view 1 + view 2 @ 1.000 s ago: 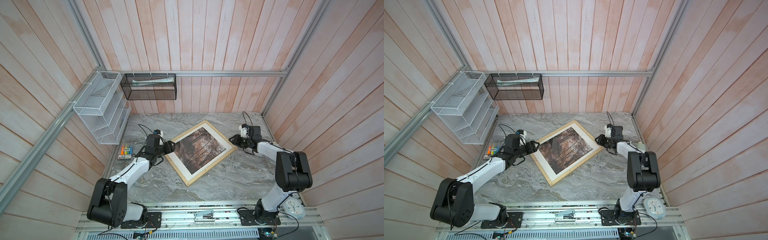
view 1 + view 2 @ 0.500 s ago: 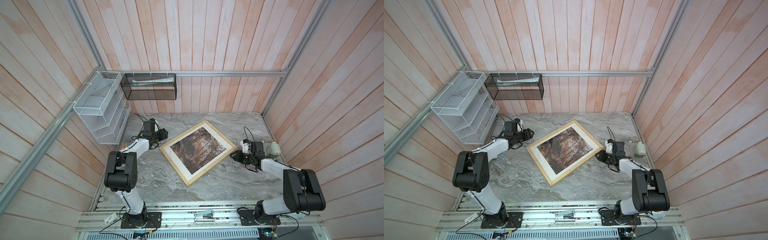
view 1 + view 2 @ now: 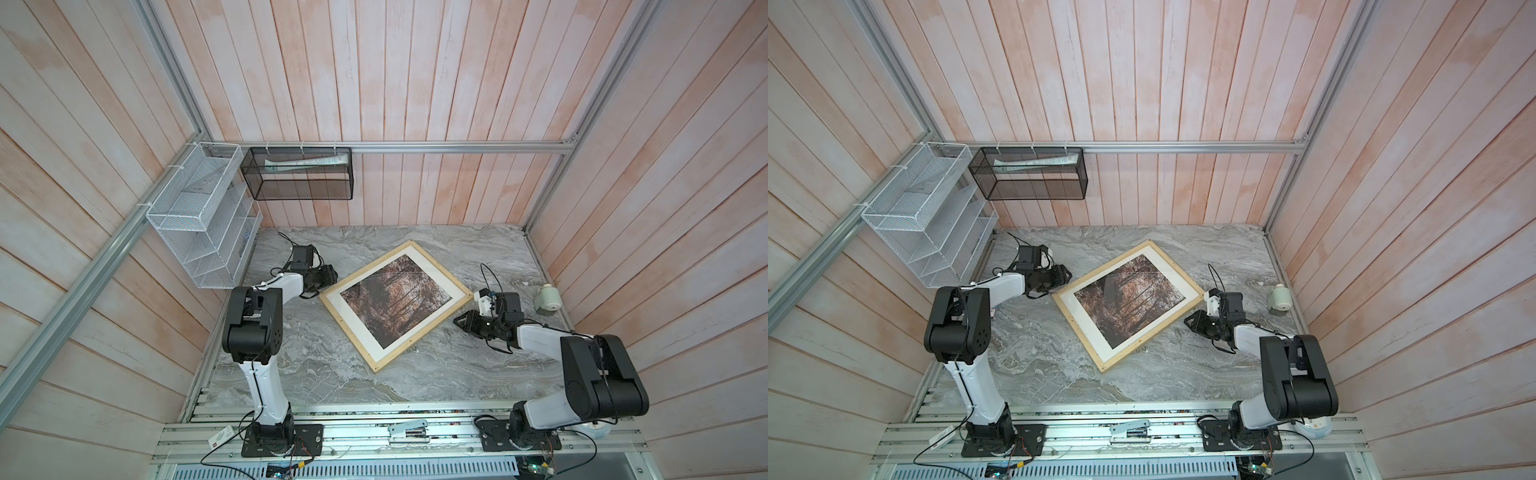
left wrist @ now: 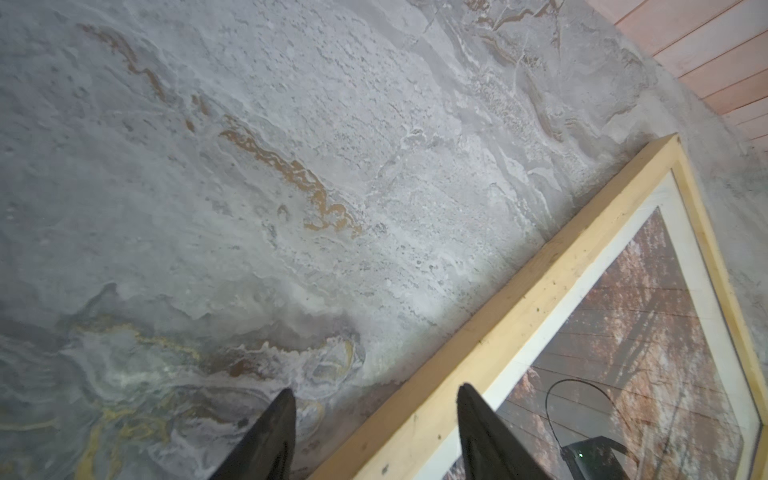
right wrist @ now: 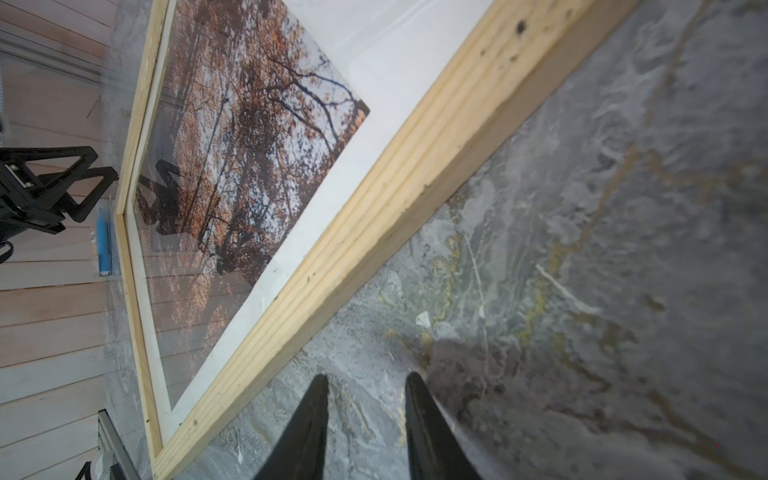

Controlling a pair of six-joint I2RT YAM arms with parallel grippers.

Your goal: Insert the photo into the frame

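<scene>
Both arms have come down close to the frame (image 3: pixel 349 332): left tool (image 4: pixel 375 388) spread, right tool (image 5: pixel 366 375) slightly parted, both empty. The photo (image 3: pixel 397 301) lies inside, so the job looks finished.

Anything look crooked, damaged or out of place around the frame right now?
Only the frame stands out: it lies diagonal to the edges of the table. The photo sits square inside its white border; no damage or spill shows. The left claw and right claw are open and empty.
</scene>
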